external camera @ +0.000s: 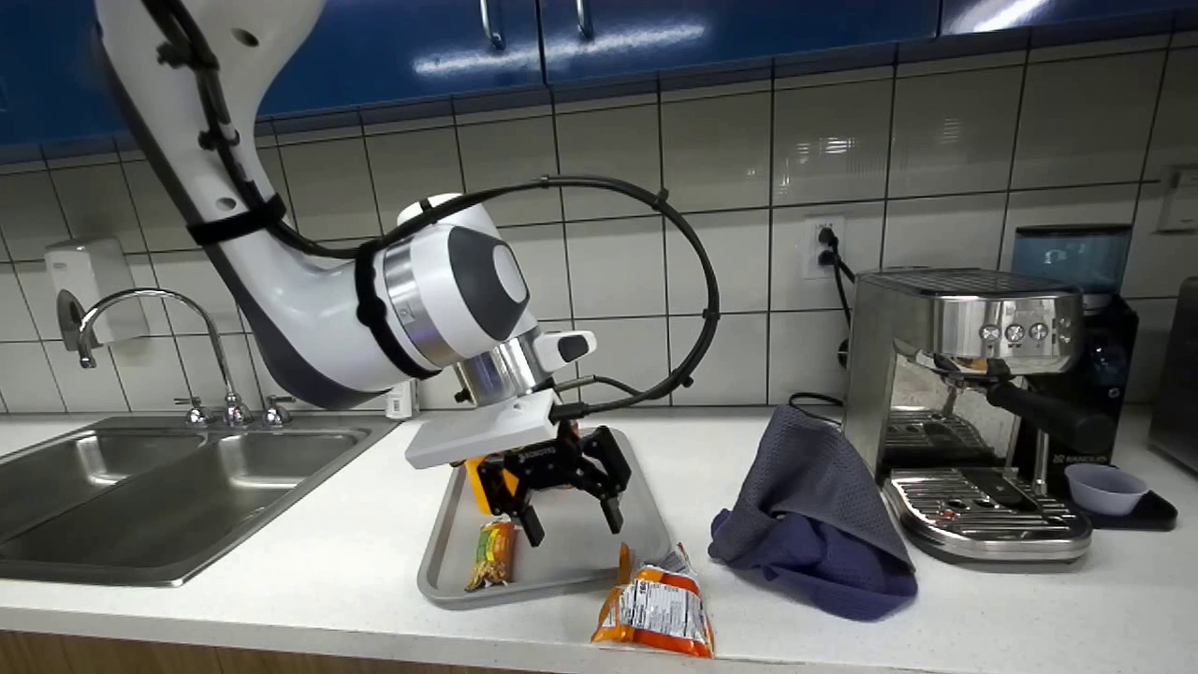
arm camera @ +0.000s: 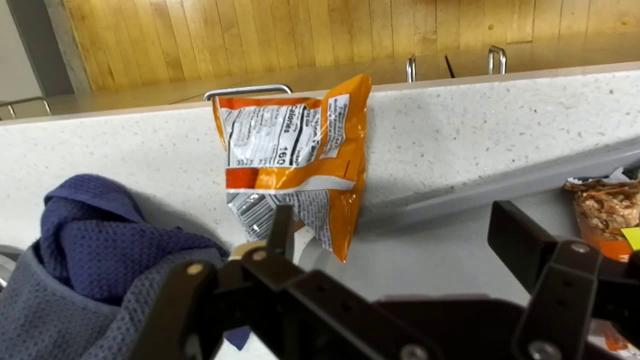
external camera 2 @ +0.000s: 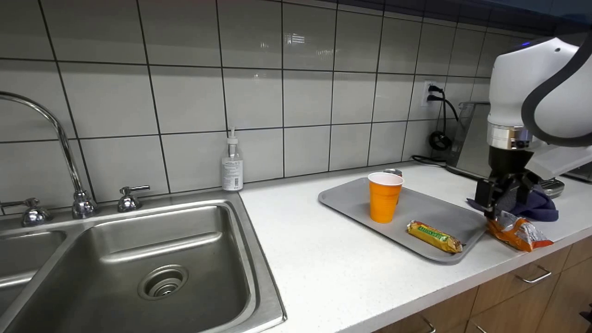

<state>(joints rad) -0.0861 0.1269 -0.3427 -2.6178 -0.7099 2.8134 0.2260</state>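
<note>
- Over the gray tray [external camera 2: 342,195], gripper [external camera: 572,521] points down, jaws spread wide, gripping nothing.
- Lower, near the fingertips: 1 orange snack bag [arm camera: 285,135], lying on the white countertop [external camera 2: 296,259] by the front edge, just at the tray's corner. Label side shows: nutrition panel, 160 calories, barcode. Can't tell if bag touches the tray rim.
- Inside the tray: 1 yellow-wrapped bar [external camera 2: 434,237], flat; 1 orange cup [external camera 2: 385,201], white inside, upright, farther back. Mostly hidden object [external camera 2: 393,170] behind the cup.
- Near the bag, apart from it: 1 bunched blue-gray towel [external camera: 814,524], on the countertop between tray and espresso machine [external camera: 964,412].
- Past the towel: that machine, silver; 1 small pale cup [external camera: 1106,490] beside it. Black cords [external camera 2: 439,134] hang from a wall outlet [external camera: 812,248].
- Past the tray's opposite side: steel sink [external camera 2: 259,268], 2 basins, chrome faucet [external camera 2: 66,152] at the back. Clear pump bottle [external camera 2: 232,172] stands by the sink's back corner, near the wall.
- Farthest back: light tiled wall [external camera 2: 252,99], blue cabinets [external camera: 739,42] mounted above the countertop.
</note>
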